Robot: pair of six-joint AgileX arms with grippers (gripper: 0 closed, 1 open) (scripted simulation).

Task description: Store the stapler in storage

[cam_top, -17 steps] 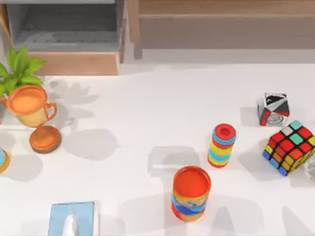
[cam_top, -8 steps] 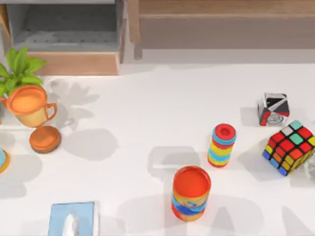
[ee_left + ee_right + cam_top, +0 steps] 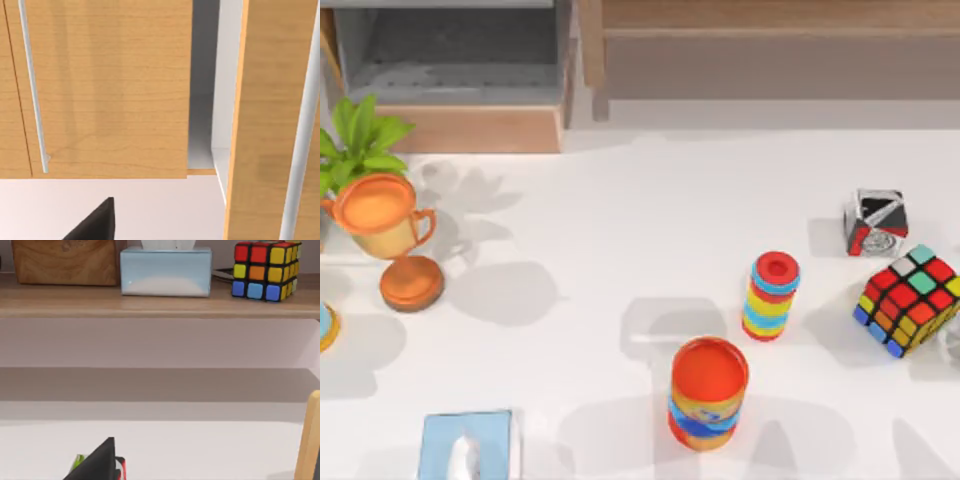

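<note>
White table [image 3: 620, 220] is stretching across the top view, with shadows lying over it. Just behind the orange can [image 3: 709, 390], inside a grey shadow patch near the table's middle, a faint pale sliver is showing that I am taking for the stapler [image 3: 665, 337]; it is hard to make out. Right of that patch a stack of striped rings [image 3: 771, 295] is standing upright. Farther right a colour cube [image 3: 910, 298] is sitting near a black, white and red box [image 3: 875, 222]. At the left an orange trophy [image 3: 380, 215] is standing beside a green plant [image 3: 360, 135], and a light blue tissue box [image 3: 468, 445] is lying at the near edge. An open grey drawer [image 3: 450, 50] with a wooden front is sitting at the far left corner, beside a wooden shelf [image 3: 770, 40].

In the left wrist view the left gripper [image 3: 97, 220] is appearing as a dark wedge over the white surface, facing a wooden cabinet door [image 3: 110, 90] with a pale bar handle [image 3: 32, 85]; a gap [image 3: 205, 90] beside the door is showing a white interior. Wide or narrow, I cannot tell.

In the right wrist view the right gripper [image 3: 97, 460] is appearing as another dark wedge, facing a wooden ledge [image 3: 150, 305] that is carrying a wooden block [image 3: 65, 260], a second tissue box [image 3: 165, 270] and a shelf cube [image 3: 265, 267]. Its spread I cannot tell either.
</note>
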